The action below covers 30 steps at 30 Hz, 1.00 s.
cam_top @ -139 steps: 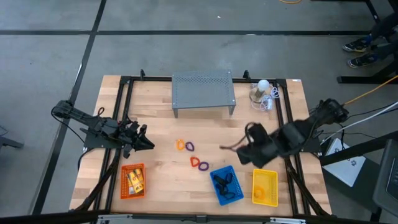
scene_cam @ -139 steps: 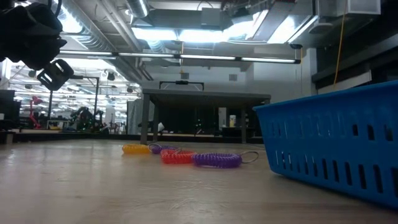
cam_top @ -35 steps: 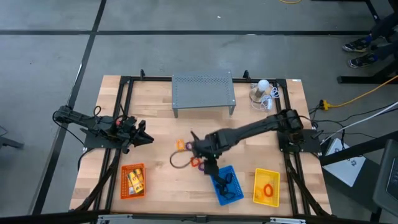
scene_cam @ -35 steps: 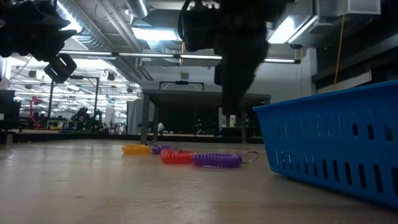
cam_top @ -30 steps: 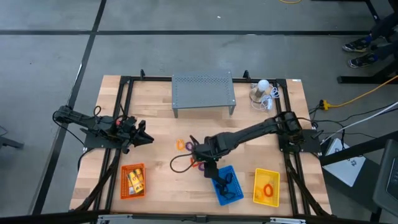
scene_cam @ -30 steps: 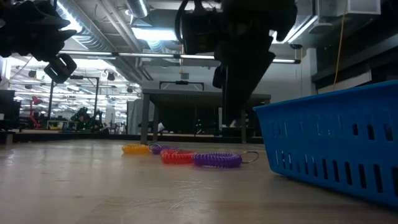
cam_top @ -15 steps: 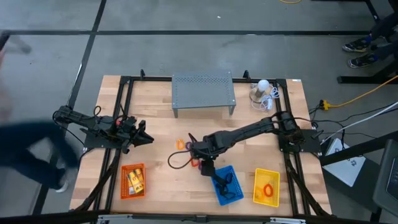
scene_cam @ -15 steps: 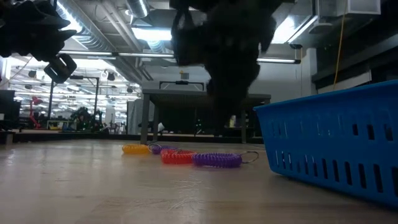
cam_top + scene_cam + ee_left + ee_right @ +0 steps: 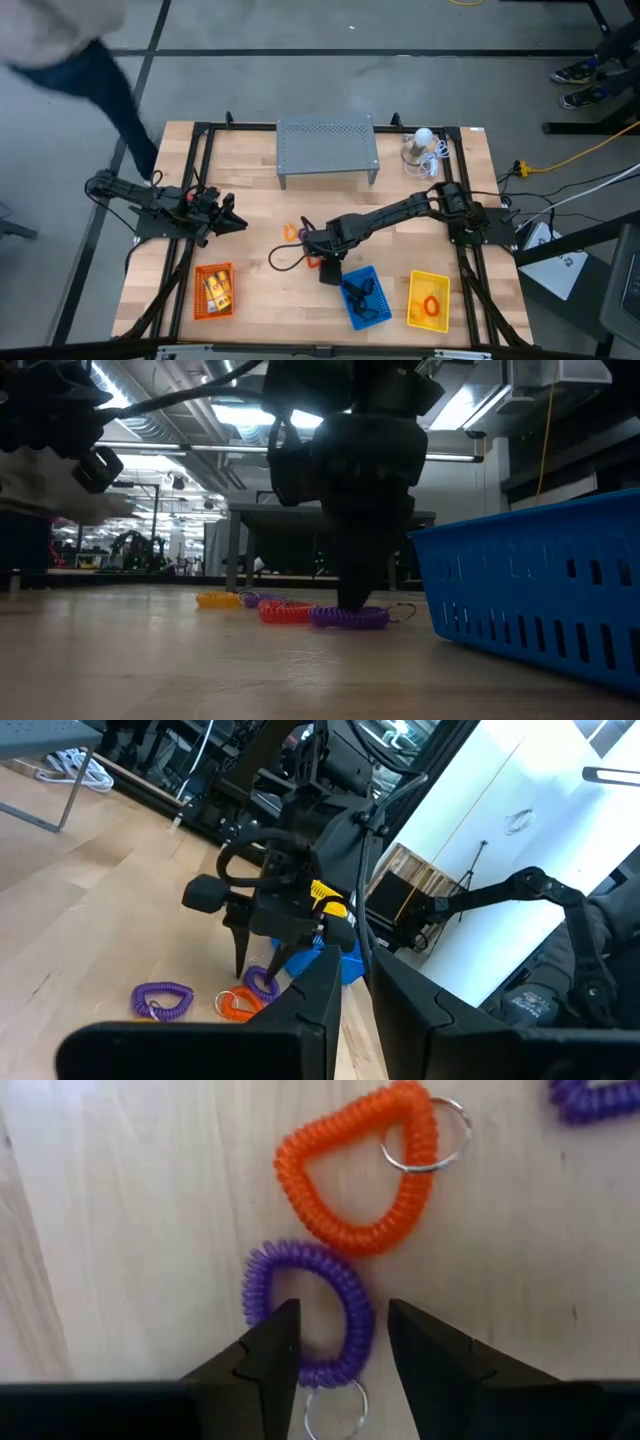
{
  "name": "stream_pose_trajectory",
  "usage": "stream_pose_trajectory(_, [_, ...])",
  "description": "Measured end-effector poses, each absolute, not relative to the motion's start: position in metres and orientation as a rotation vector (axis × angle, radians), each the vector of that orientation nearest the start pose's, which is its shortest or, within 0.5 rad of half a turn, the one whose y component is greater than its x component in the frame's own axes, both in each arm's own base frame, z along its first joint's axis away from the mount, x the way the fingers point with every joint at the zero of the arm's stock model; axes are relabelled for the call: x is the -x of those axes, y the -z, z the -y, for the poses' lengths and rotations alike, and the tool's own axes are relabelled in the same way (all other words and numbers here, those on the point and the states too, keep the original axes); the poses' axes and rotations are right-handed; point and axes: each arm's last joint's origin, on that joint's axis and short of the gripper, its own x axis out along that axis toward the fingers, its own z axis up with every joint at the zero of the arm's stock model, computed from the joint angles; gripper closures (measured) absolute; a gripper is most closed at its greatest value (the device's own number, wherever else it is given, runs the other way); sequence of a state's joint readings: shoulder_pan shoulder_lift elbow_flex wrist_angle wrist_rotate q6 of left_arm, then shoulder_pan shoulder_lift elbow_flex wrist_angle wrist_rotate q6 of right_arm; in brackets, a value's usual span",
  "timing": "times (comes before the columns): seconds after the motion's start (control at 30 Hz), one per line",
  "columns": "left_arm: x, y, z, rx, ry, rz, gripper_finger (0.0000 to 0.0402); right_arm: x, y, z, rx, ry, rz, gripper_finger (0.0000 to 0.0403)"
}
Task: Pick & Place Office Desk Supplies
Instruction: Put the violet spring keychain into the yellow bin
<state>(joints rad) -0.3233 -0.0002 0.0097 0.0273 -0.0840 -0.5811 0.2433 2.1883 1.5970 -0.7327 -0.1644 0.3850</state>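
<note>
Since a second ago, our right gripper [image 9: 322, 262] has dropped from above onto the loops beside the blue basket [image 9: 366, 312]; the left gripper [image 9: 228, 222] waits at the table's left. From the low view, its tip touches down at the purple loop [image 9: 348, 617]. From the right wrist, fingers [image 9: 268, 1350] spread astride that purple loop [image 9: 310, 1312] (orange loop [image 9: 362, 1170] touching it). We judge closing comes next, pinching purple only.

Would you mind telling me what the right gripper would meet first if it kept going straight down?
Most likely the purple coil loop: the open right gripper straddles its near side, with the wooden table just beneath.
</note>
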Motion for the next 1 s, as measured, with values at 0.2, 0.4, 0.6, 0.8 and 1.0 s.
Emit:
stream_pose_trajectory(0.2, [-0.093, -0.169, 0.028, 0.586, 0.242, -0.034, 0.0347, -0.42, -0.137, -0.105, -0.294, -0.055, -1.382, 0.035])
stream_pose_trajectory(0.4, [-0.093, -0.169, 0.028, 0.585, 0.242, -0.034, 0.0347, -0.425, -0.137, -0.095, -0.375, -0.03, -1.366, 0.0388])
stream_pose_trajectory(0.6, [-0.093, -0.169, 0.028, 0.585, 0.242, -0.034, 0.0347, -0.427, -0.173, -0.074, -0.439, -0.022, -1.29, 0.0398])
stream_pose_trajectory(0.8, [-0.093, -0.169, 0.028, 0.585, 0.242, -0.034, 0.0347, -0.405, -0.245, -0.049, -0.438, 0.05, -1.15, 0.0401])
stream_pose_trajectory(1.0, [-0.093, -0.169, 0.028, 0.586, 0.242, -0.034, 0.0347, -0.354, -0.308, -0.038, -0.391, 0.163, -1.127, 0.0402])
